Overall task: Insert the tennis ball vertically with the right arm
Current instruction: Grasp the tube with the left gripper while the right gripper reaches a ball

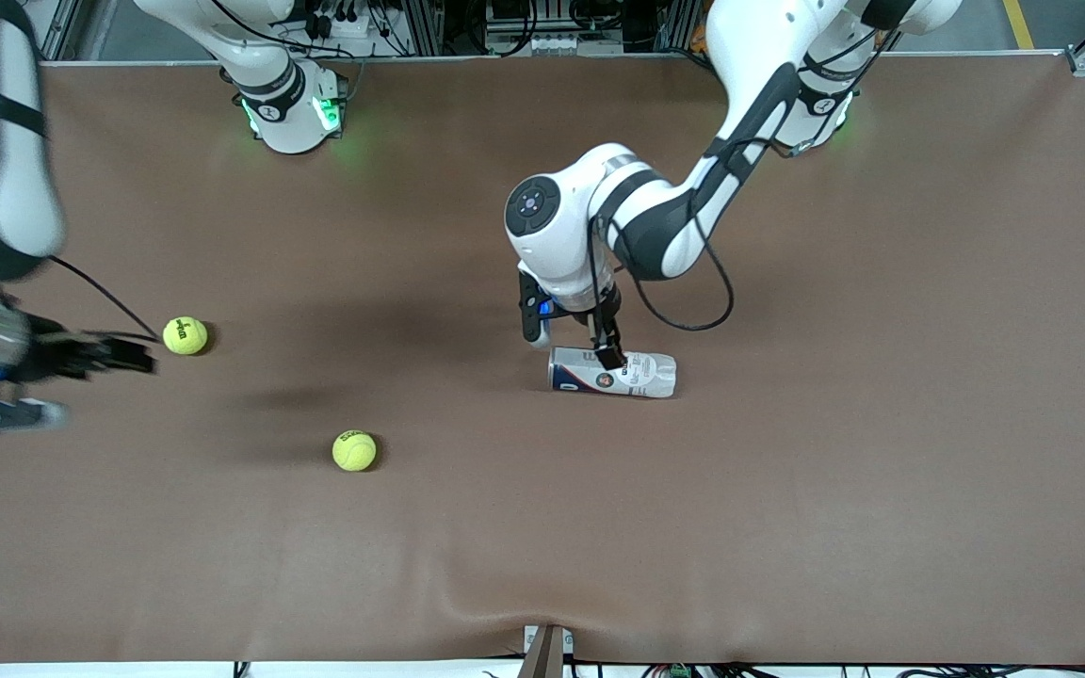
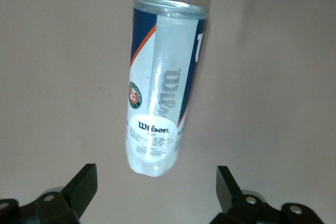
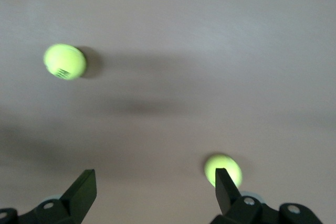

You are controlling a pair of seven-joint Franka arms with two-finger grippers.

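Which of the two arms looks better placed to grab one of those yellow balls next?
The right. Its open right gripper hangs beside the tennis ball toward its end of the table. The open left gripper is over the lying ball can.

White-and-black left arm reaching from its base toward mid-table, wrist bent downward, black two-finger left gripper (image 1: 573, 350) with fingers spread wide well above the lying clear plastic ball can (image 1: 612, 373), white right arm high over the table by the tennis balls, black right gripper (image 1: 133, 356) spread wide, holding nothing
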